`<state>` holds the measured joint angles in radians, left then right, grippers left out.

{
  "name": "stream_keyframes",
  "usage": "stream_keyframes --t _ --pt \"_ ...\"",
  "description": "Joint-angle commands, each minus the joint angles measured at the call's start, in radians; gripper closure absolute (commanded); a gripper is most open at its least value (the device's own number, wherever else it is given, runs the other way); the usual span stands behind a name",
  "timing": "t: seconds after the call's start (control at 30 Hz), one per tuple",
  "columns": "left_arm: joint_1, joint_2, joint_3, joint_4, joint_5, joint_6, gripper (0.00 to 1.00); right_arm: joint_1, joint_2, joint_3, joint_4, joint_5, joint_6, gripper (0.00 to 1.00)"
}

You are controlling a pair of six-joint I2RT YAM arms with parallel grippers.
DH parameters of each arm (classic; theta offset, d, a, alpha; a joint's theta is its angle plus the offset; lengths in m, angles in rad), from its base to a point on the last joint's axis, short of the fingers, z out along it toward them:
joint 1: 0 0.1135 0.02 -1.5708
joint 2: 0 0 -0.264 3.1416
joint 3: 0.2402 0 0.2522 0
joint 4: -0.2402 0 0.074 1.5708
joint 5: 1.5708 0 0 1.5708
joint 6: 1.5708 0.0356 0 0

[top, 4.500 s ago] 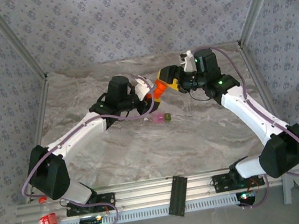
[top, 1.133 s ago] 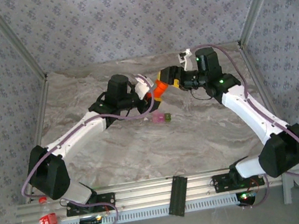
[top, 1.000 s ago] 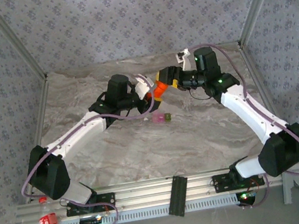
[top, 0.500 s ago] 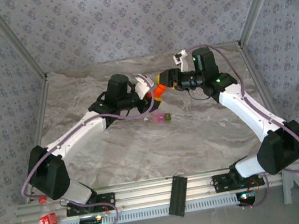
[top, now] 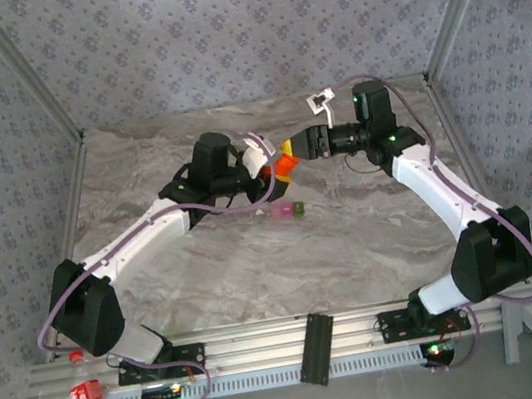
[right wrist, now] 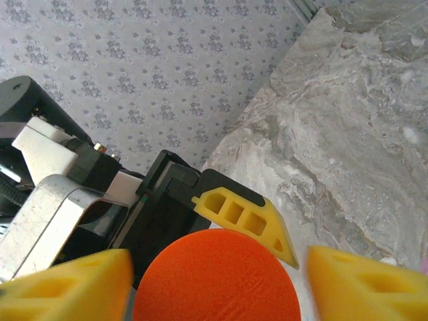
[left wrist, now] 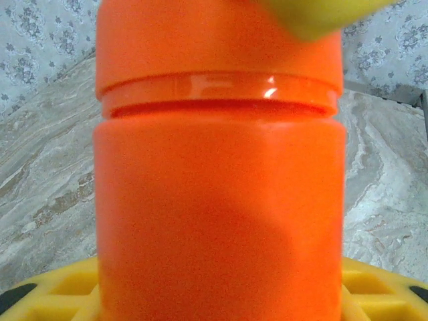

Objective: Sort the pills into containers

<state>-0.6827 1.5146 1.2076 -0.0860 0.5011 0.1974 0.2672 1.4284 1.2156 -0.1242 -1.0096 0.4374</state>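
An orange cylindrical bottle with its cap on is held above the table, with my left gripper shut on its body. My right gripper faces the cap end-on, its yellow fingers standing either side of the cap with slim gaps, open. One of those fingers overlaps the cap's top edge in the left wrist view. The containers, a joined pink and olive-green pair, sit on the marble table just in front of the bottle. No pills are in sight.
The marble table is walled by patterned panels at the back and sides. A black bar lies across the aluminium rail at the near edge. A plastic bottle with a red label lies at the bottom left, off the table.
The right wrist has rolled and its arm has swung toward the back, its gripper turning about the cap. The left arm and the orange bottle have hardly moved.
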Motion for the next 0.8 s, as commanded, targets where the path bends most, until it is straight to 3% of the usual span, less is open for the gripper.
stream_keyframes --t 0.0,0.17,0.3,0.5,0.77 --pt "0.002 -0.02 0.031 0.02 0.004 0.0 1.0 -0.026 -0.054 0.0 0.031 0.042 0.071 0.15" --pt "0.003 -0.02 0.03 0.014 -0.027 0.024 1.0 -0.075 -0.148 -0.076 0.075 0.141 0.309 0.14" --pt "0.002 -0.011 0.037 -0.003 -0.055 0.051 1.0 -0.052 -0.175 -0.061 -0.072 0.272 0.407 0.16" --pt "0.003 0.004 0.053 -0.021 -0.056 0.063 1.0 0.039 -0.163 -0.031 -0.171 0.412 0.445 0.17" --pt "0.001 0.005 0.049 -0.024 -0.053 0.058 1.0 0.106 -0.121 0.022 -0.149 0.424 0.435 0.2"
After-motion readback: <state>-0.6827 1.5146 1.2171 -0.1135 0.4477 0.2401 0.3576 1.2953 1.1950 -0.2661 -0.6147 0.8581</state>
